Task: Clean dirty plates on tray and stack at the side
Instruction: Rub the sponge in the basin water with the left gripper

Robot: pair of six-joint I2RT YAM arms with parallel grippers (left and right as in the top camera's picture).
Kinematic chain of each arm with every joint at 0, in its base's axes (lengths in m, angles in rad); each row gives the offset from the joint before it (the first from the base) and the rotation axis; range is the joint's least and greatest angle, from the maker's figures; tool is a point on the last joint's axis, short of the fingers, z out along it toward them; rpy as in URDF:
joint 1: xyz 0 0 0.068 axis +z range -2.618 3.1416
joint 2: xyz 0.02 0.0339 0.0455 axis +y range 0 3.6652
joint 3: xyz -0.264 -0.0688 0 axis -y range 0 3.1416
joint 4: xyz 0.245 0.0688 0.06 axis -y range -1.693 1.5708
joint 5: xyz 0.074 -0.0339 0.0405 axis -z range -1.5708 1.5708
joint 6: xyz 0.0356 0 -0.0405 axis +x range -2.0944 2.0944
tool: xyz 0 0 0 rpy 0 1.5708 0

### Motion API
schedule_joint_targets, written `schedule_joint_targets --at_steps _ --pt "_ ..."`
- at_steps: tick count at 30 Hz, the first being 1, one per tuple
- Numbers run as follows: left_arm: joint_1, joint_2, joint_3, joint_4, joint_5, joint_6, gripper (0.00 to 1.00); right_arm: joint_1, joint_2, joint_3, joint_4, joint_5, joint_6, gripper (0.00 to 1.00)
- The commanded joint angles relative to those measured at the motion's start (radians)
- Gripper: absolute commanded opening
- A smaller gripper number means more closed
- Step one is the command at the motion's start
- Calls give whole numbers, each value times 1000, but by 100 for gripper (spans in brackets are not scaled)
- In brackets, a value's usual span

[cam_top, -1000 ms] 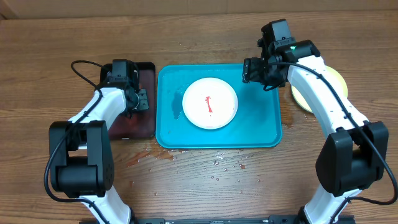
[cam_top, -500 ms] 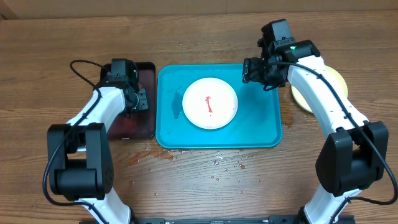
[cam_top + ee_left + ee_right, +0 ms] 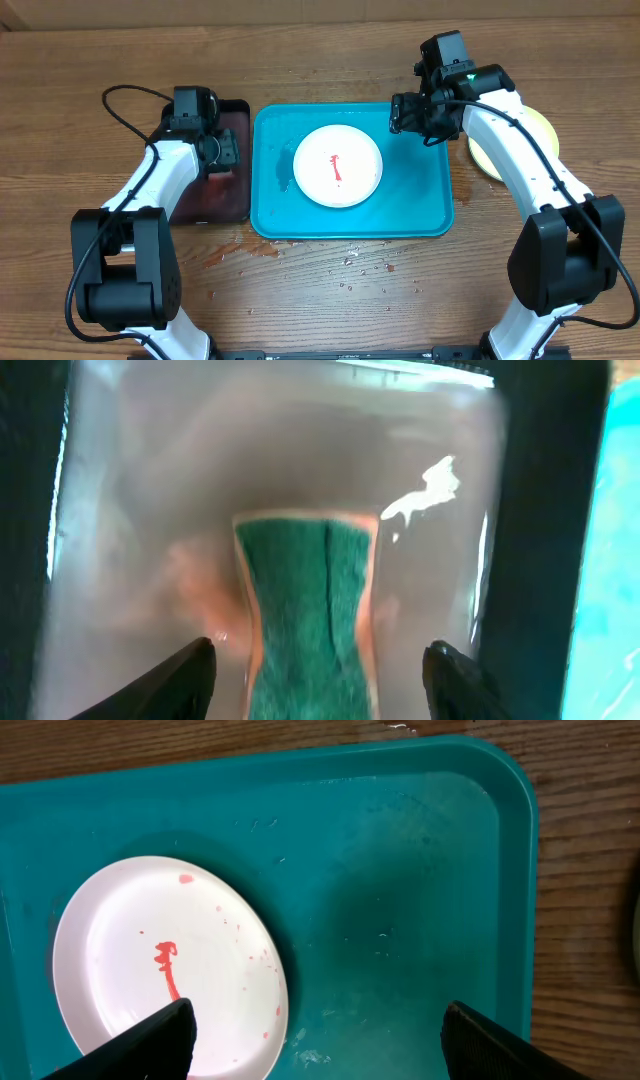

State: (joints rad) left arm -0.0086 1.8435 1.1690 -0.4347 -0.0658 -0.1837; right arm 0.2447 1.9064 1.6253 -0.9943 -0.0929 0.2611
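My left gripper [image 3: 319,672] hangs apart over the green sponge [image 3: 308,600] in the dark tray [image 3: 215,200]; right gripper [image 3: 318,1042] apart above the turquoise tray [image 3: 420,215]. The white plate [image 3: 338,166], smeared red, sits mid-tray. I'd centre on the sponge's waist, then close square.

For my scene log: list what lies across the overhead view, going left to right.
dark tray → white plate on the turquoise tray → right gripper → pale green plate, partly under the right arm
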Motion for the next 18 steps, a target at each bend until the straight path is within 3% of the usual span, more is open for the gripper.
schedule_joint_targets --at_steps 1,18 --pt "0 6 22 23 -19 -2 67 0 -21 19 5 7 -4 80" --pt "0 114 22 102 16 -35 63 0 -21 19 13 7 -4 80"
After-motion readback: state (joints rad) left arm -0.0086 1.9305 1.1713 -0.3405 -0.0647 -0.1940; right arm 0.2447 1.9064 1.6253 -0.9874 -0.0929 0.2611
